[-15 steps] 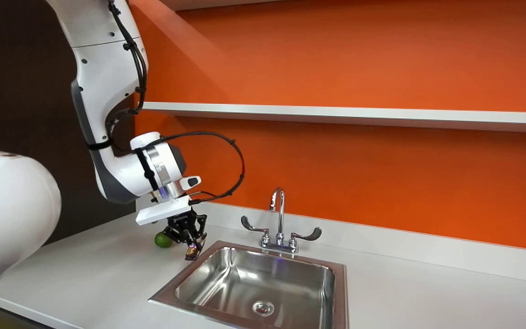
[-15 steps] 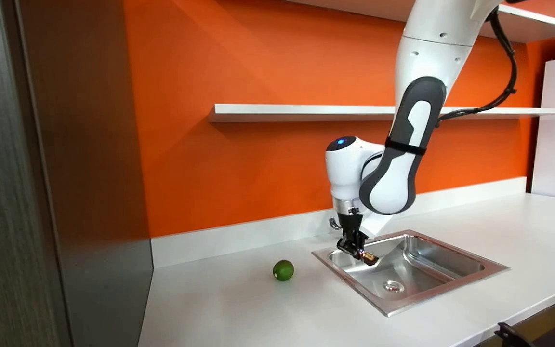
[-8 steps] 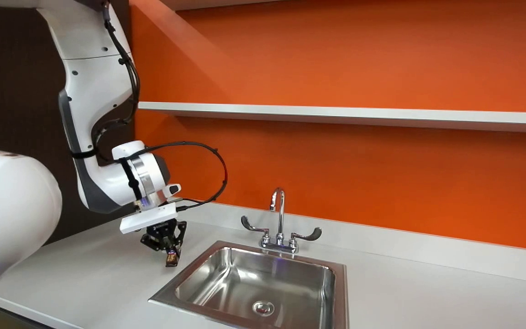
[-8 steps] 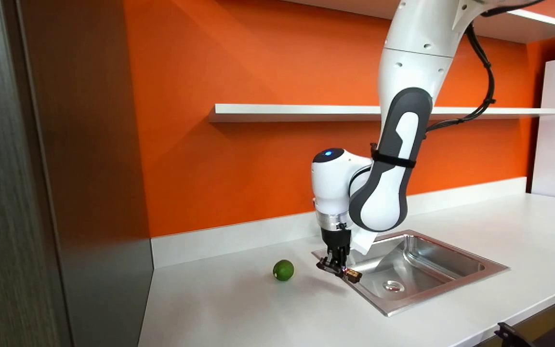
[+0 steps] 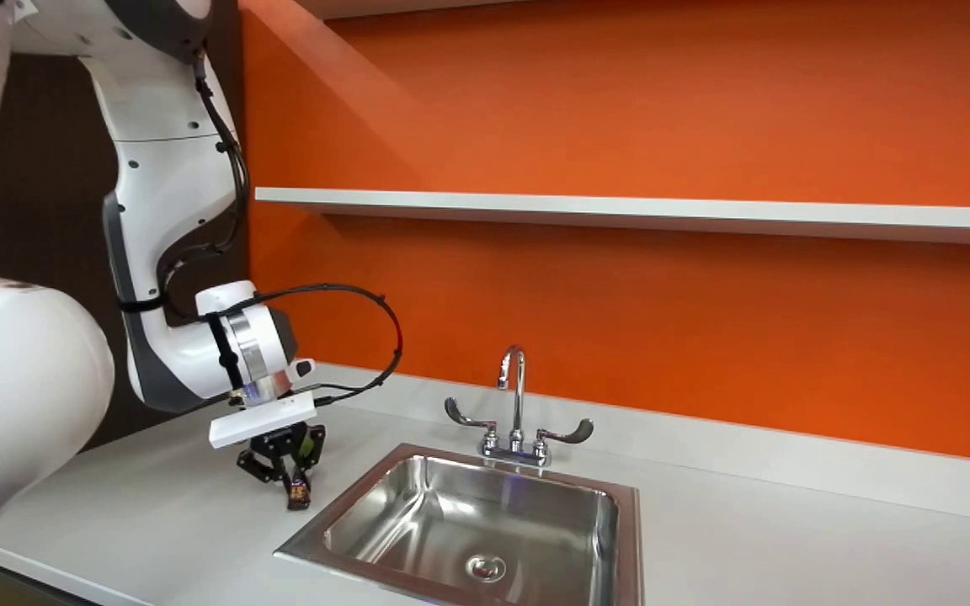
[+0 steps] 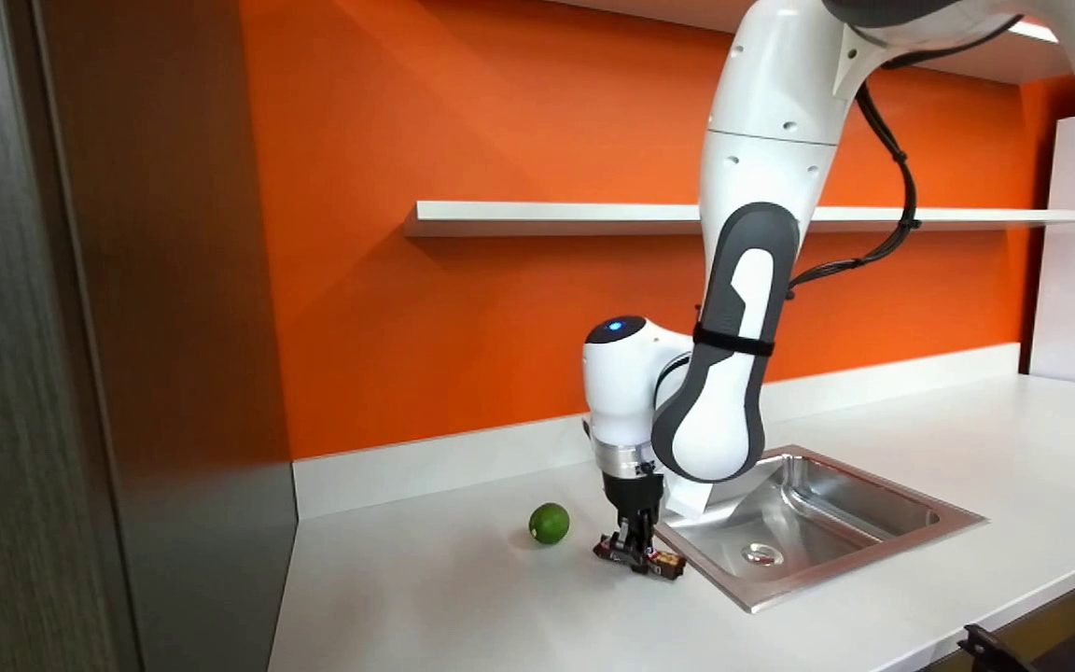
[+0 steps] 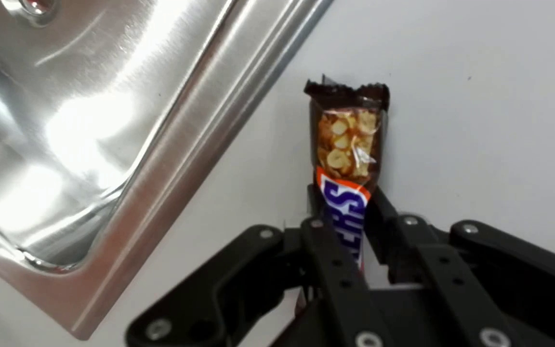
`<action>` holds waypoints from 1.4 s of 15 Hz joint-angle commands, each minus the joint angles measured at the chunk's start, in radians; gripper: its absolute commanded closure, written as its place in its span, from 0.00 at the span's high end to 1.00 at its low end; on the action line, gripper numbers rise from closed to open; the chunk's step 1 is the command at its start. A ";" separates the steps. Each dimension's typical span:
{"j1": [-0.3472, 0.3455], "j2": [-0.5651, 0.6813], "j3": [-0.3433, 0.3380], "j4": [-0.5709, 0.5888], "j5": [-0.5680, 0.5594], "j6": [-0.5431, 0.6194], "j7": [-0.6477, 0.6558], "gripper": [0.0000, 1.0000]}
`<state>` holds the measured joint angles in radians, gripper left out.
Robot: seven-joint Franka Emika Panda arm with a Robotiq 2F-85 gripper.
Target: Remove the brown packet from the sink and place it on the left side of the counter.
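Observation:
The brown packet (image 7: pixel 347 140) is a Snickers bar in a dark brown wrapper. My gripper (image 7: pixel 345 197) is shut on it around its middle, with one end sticking out past the fingertips. In both exterior views the packet (image 5: pixel 298 495) (image 6: pixel 668 564) is over the counter (image 6: pixel 463 607) just left of the sink (image 6: pixel 864 564), at or very near the counter surface. I cannot tell whether it touches. The gripper (image 5: pixel 290 481) points down, and its fingers also show in an exterior view (image 6: pixel 636 560). The sink rim (image 7: pixel 195 154) lies left of the packet in the wrist view.
A green lime (image 6: pixel 549 524) sits on the counter left of the gripper, mostly hidden behind the gripper in an exterior view (image 5: pixel 308 444). A faucet (image 5: pixel 515 421) stands behind the sink. A white shelf (image 5: pixel 620 204) runs along the orange wall. A dark panel (image 6: pixel 174 373) bounds the counter's left end.
The gripper has carried the packet leftward, away from the sink, and lowered it toward the counter. The lime has not moved.

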<state>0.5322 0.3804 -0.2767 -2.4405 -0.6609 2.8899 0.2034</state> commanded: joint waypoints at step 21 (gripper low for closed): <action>-0.299 -0.222 0.105 -0.111 0.384 0.023 -0.069 1.00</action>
<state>0.3331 0.2269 -0.2620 -2.5032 -0.3450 2.9233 0.1749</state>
